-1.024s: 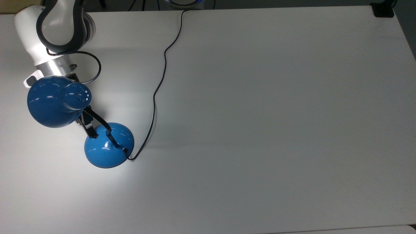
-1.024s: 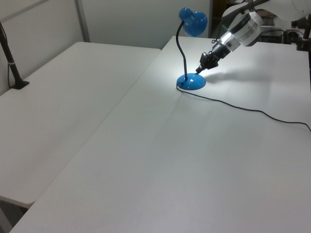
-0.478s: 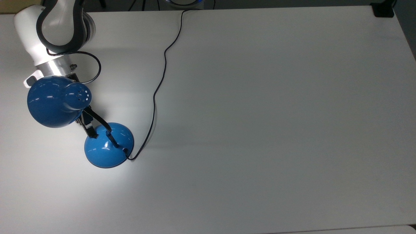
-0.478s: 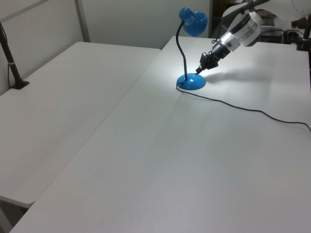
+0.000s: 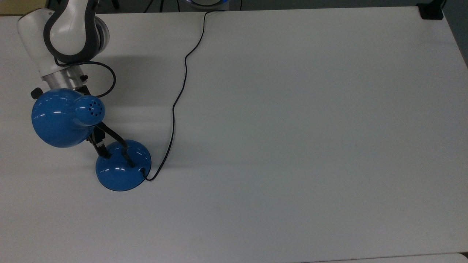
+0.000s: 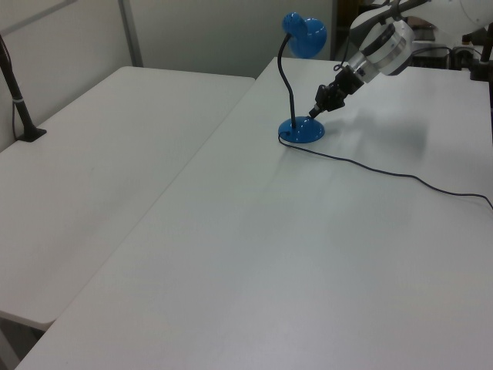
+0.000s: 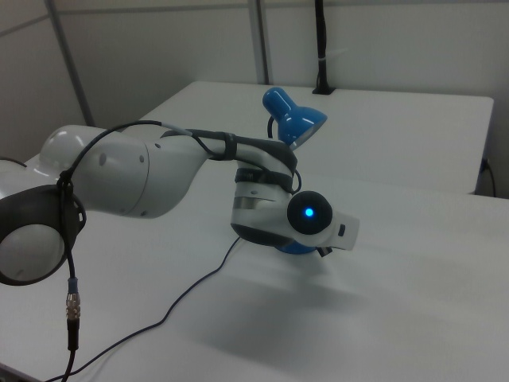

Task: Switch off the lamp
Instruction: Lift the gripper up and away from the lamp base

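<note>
The lamp has a glossy blue dome shade (image 5: 62, 117) with vent holes, a black gooseneck (image 5: 116, 138) and a round blue base (image 5: 124, 174) near the top view's left edge. No glow falls on the table around it and the vent holes look dark. My gripper (image 5: 104, 153) reaches down from under the shade, shut, its black tip resting on the base's upper left part. In the left view the gripper (image 6: 314, 114) meets the base (image 6: 302, 132) below the shade (image 6: 304, 35). In the right view my arm (image 7: 127, 171) covers most of the base; the shade (image 7: 293, 115) rises behind it.
The lamp's black cord (image 5: 179, 95) snakes from the base up to the table's far edge. A small black object (image 5: 430, 12) sits at the top view's upper right corner. A second white table (image 6: 92, 154) with a black clamped post (image 6: 19, 92) adjoins in the left view.
The bright pool of light around the base has gone out and the vent holes have gone dark. My gripper tip stayed on the base, and the lamp shifted a little.
</note>
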You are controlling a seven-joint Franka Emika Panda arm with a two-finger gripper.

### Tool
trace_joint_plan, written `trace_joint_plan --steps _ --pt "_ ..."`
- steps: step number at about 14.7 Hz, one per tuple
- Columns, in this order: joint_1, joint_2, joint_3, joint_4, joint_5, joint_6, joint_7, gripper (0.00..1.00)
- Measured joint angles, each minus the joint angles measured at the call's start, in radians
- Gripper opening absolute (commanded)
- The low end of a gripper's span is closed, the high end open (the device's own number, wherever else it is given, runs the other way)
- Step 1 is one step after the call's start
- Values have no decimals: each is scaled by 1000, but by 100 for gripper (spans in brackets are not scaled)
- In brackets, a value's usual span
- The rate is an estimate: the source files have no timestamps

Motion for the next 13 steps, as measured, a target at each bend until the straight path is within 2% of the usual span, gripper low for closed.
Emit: trace_joint_plan --steps 4,6,9,12,13 --pt "-2 0 0 1 -5 17 -8 0" --pt "-15 -13 -2 -8 -46 10 -29 0" --pt "-81 -80 -10 -47 -238 -127 -48 2" --pt "-155 -174 -48 -52 -487 -371 -53 14" --pt "-169 -211 -72 -50 -566 -458 -57 22"
